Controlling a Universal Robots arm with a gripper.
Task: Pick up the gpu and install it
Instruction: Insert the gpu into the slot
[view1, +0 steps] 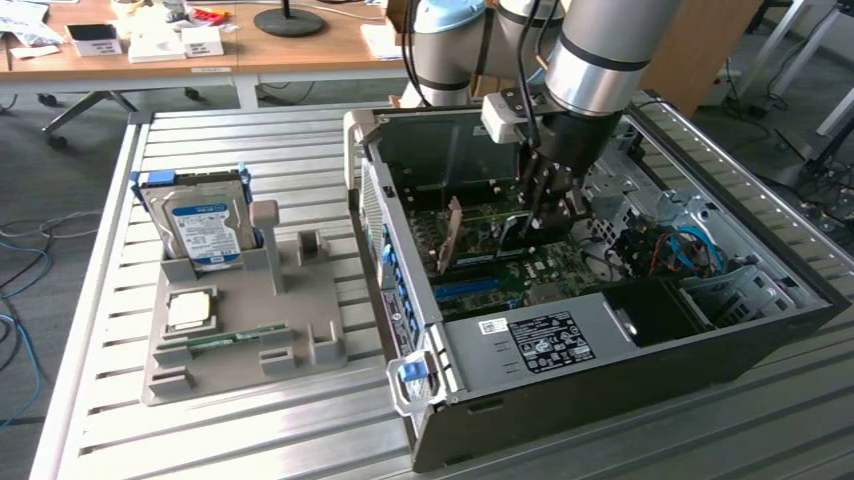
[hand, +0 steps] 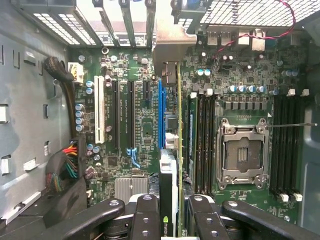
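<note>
Grips the gpu (hand: 178, 125) edge-on and upright, pinched between the two black fingers of the gripper (hand: 172, 217), one finger on each face of the card. Hangs down inside the open computer case (view1: 641, 390), close over the motherboard (hand: 142, 125), with the card's thin green edge running between the blue expansion slot (hand: 161, 110) and the bank of black memory slots (hand: 204, 140). Cannot tell whether seated in a slot or just clear of the board. Silver bracket end toward the row of rear slot openings (hand: 125, 20). Past the memory slots, an empty processor socket (hand: 241, 152). Outside the case, toward the exterior view's left, on the slatted metal table (view1: 267, 440): a grey holder (view1: 314, 300), with a hard drive (view1: 203, 225) standing upright in it and a narrow green memory stick (view1: 234, 337) lying flat in it, well apart from the gripper.
</note>
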